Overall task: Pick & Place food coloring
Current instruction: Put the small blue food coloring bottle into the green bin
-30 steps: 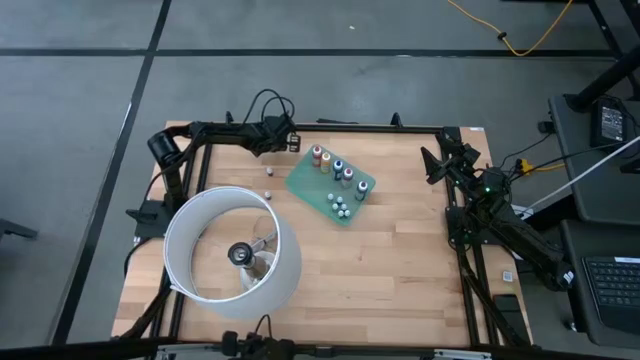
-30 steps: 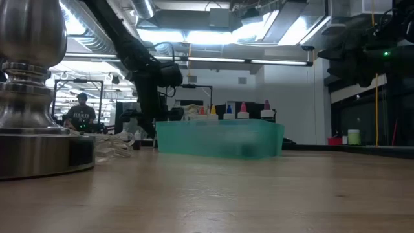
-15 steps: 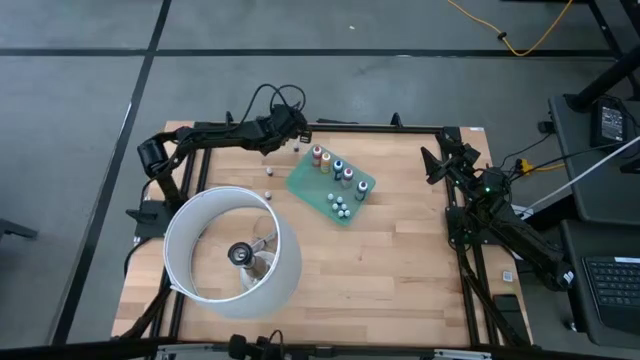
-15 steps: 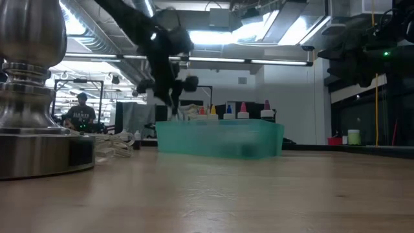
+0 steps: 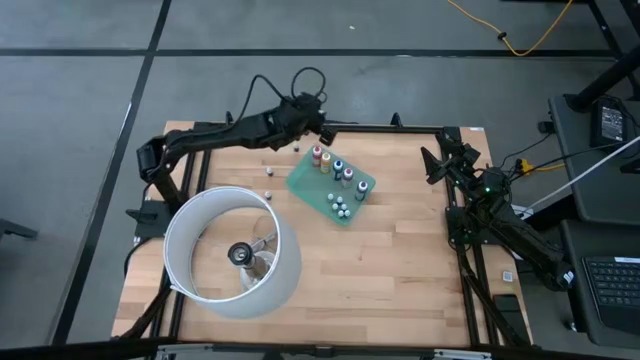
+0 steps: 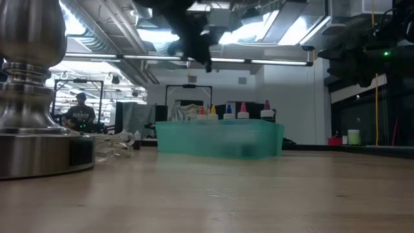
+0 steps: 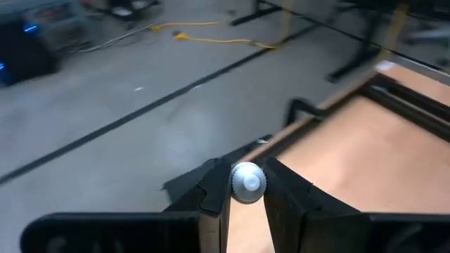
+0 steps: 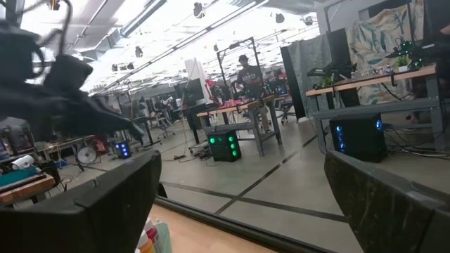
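Left tool (image 7: 247,204) grips 1 pale bottle (image 7: 248,180) — right tool (image 5: 437,163) gapes; 3 pale bottles (image 5: 269,172) loose on the desk (image 5: 400,270).

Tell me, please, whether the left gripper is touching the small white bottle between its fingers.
Touching. The left wrist view shows the left gripper with both fingers pressed against the sides of the white bottle, with no gap on either side.

— Left arm? Stretched across the table's far edge, left gripper (image 5: 322,131) raised high above the tabletop, fingers (image 7: 211,197) pinched on a small pale grey-white bottle (image 7: 248,181).

— And the other? Folded at the right side, right gripper (image 5: 436,163) near the far right corner, fingers (image 8: 116,200) spread wide, gripping nothing.
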Motion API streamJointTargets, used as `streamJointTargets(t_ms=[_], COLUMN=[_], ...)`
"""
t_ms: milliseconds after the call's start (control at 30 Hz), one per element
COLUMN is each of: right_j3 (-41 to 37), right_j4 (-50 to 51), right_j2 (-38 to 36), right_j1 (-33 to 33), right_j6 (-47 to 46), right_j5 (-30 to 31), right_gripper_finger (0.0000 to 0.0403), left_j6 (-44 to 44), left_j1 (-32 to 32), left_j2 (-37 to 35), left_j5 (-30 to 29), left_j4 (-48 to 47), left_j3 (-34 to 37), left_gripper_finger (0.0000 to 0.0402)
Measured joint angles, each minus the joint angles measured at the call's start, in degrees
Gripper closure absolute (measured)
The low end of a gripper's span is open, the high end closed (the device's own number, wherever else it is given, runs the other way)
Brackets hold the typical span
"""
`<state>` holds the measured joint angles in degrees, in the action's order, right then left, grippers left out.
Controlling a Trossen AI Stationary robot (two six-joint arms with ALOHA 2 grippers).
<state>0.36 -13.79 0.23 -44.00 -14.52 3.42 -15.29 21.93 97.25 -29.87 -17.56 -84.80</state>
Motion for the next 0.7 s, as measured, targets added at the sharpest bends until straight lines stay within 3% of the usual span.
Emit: streamJointTargets(t_ms=[200, 700], right_j3=[0.0, 0.0], right_j4=[0.0, 0.0], right_j2=[0.0, 0.0], right_j1=[0.0, 0.0], right_j6=[0.0, 0.0], right_j5=[0.0, 0.0], right_gripper_finger=[0.0004, 0.0004], left_j6=[2.6, 2.5], left_j1=[-3.6, -11.2], left_j2=[0.1, 4.4], left_j5=[6.0, 12.5], left_j4=[-4.0, -10.9], left_j3=[-2.3, -2.4], left_gripper_finger=[0.0343, 0.0343])
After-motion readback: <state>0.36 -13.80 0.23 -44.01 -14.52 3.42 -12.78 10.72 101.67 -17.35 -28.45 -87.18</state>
